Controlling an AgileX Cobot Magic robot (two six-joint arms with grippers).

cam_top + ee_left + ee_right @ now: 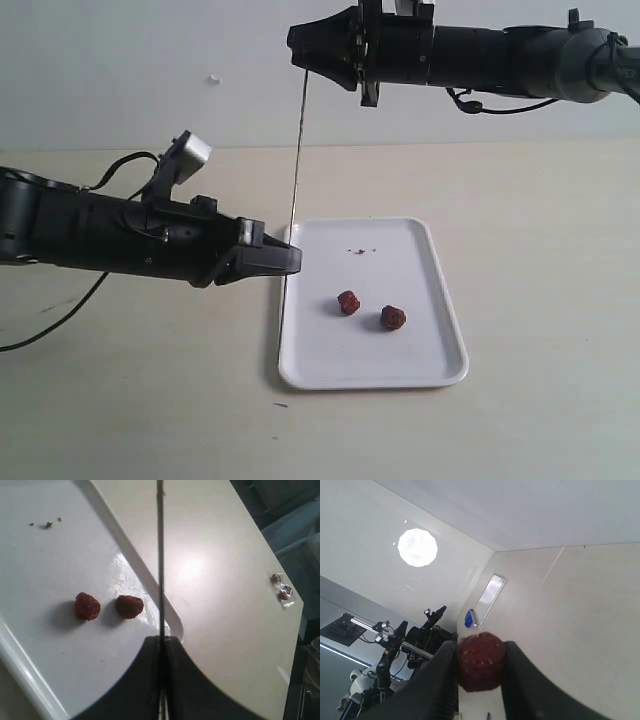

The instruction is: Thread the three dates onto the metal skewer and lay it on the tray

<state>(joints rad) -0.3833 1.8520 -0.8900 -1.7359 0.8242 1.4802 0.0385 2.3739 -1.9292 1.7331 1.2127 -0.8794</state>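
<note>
My left gripper (290,258) is shut on the metal skewer (296,160) around its middle and holds it upright beside the white tray's (430,365) left rim. In the left wrist view the skewer (160,555) rises from between the shut fingers (150,680). Two dates (348,302) (393,317) lie loose on the tray, also visible as dates (87,605) (130,606) in the left wrist view. High above, my right gripper (299,45) sits at the skewer's top end. It is shut on the third date (481,661), pinched between both fingers.
Tiny dark crumbs (360,251) lie on the tray's far part. The tray rests on a pale table (540,230). In the left wrist view the table edge (287,600) shows, with small shiny bits beside it.
</note>
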